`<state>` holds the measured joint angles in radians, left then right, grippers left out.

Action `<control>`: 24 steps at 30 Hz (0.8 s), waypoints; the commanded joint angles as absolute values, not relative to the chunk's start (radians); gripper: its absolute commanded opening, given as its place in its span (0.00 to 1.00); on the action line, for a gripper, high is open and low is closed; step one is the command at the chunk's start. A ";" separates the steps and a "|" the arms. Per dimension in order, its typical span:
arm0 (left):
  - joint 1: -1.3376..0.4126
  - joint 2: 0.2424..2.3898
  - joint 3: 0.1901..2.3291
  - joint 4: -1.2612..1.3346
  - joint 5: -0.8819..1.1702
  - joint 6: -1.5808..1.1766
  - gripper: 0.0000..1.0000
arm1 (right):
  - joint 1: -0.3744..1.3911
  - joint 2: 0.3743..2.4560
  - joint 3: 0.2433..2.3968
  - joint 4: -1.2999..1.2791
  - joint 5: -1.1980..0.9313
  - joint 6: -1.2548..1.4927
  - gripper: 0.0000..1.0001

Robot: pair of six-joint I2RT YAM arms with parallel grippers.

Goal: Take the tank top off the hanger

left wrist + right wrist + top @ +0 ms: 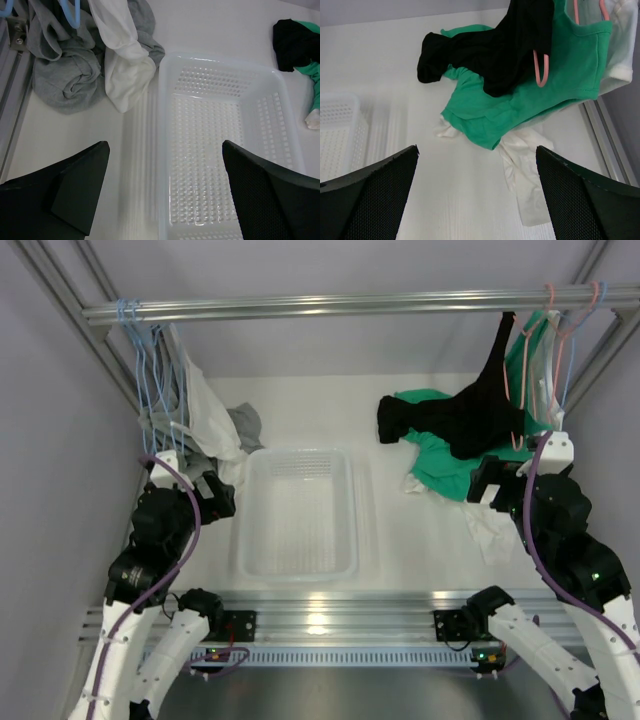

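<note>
On the right, a black tank top (470,410) hangs from a pink hanger (520,370) on the rail (330,307), its lower part draped on the table. In the right wrist view the black top (490,50) lies over a green top (530,95) on a pink hanger (541,67), with a white garment (525,170) under them. My right gripper (490,480) is open and empty, just short of the green top's hem (476,150). My left gripper (215,495) is open and empty over the basket's left rim (165,150).
A clear plastic basket (297,565) stands mid-table, also in the left wrist view (165,100). At the left, blue hangers (140,350) carry a grey garment (65,65) and a white one (125,70). Frame posts run along both sides.
</note>
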<state>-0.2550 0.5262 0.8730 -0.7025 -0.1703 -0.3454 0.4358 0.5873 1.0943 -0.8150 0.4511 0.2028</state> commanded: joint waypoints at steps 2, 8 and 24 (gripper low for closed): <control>-0.258 0.520 0.870 -0.650 -0.186 -0.345 0.99 | 0.448 0.577 1.127 -0.785 0.457 0.206 0.99; -0.258 0.526 0.867 -0.650 -0.166 -0.348 0.99 | 0.446 0.586 1.172 -0.787 0.388 0.176 0.99; -0.298 0.560 0.856 -0.644 -0.146 -0.350 0.99 | 0.271 1.123 1.779 -0.905 0.487 -0.066 0.77</control>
<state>-0.2859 0.5591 0.8597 -0.7025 -0.1493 -0.3458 0.3790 1.0607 1.7119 -0.8474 0.5377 0.0017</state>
